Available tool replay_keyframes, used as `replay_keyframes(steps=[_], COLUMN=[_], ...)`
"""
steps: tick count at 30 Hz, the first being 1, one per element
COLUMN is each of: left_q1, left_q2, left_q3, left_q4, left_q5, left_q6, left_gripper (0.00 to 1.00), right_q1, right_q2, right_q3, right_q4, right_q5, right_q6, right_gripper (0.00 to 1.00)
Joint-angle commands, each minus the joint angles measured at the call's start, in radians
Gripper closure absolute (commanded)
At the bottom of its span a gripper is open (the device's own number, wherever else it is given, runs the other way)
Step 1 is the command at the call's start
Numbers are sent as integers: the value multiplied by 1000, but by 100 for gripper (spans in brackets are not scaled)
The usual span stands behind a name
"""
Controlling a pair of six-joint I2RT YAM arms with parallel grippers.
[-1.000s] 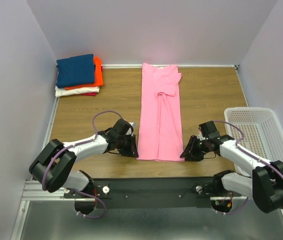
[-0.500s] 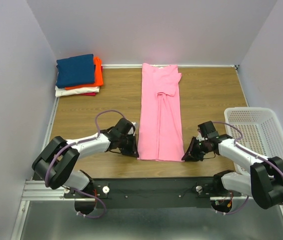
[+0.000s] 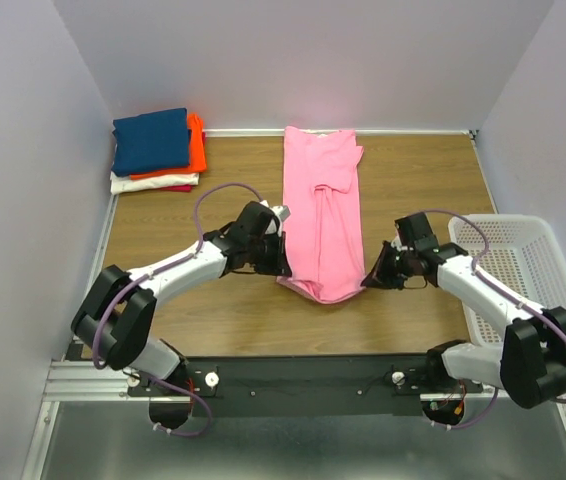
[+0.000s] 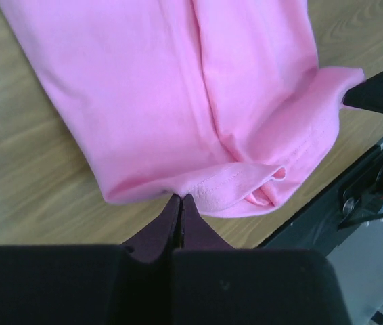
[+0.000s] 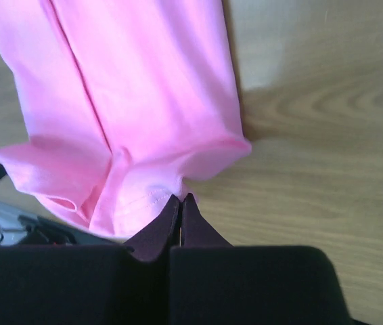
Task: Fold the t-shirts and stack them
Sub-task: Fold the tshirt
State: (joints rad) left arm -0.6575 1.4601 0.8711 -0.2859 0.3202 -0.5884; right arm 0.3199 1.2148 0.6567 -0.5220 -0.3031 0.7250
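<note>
Op: Wood-grain table (image 3: 423,180) boxed in by pale walls (image 3: 23,150); I see the pink t-shirt (image 3: 321,190) laid as a long narrow strip down the middle, collar end at the far edge, one sleeve folded across the top.

Desk: And the near end?

Op: Near hem is off the wood; it sags in a shallow curve between my two arms; both wrist views show the hem rolled under itself.

Desk: Hands?

Op: Left gripper (image 4: 180,198) sits at the hem's left corner, fingers pressed together with pink cloth nipped at the tips; right gripper (image 5: 180,198) is at the opposite corner, also pressed together on the stitched edge; both arms reach inward, low over the table.

Desk: The rest?

Op: Folded stack in the far left corner, well apart from the pink one; navy t-shirt (image 3: 151,140) on top; orange t-shirt (image 3: 196,148) beneath, poking out to the right; white t-shirt (image 3: 148,183) under that; red t-shirt (image 3: 179,188) only a sliver at the bottom; white mesh basket (image 3: 523,270) at the right edge, just beside my right arm.
</note>
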Motion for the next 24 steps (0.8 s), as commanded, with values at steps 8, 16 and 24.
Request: replay_keyframes(steps=[8, 16, 24], left_q1=[67, 124, 177], left_q2=[173, 287, 404], left_q3=[218, 342, 472], left_q4=[-35, -26, -16], left_q5=[-52, -99, -112], left_q6=[70, 55, 64], left_gripper=[100, 100, 100], right_q1=[5, 5, 4], right_q2=[221, 426, 612], right_q3=[274, 448, 633], right_q4=[72, 143, 151], right_q5=[327, 384, 409], right_q6=[-50, -64, -73], right_gripper=[100, 100, 100])
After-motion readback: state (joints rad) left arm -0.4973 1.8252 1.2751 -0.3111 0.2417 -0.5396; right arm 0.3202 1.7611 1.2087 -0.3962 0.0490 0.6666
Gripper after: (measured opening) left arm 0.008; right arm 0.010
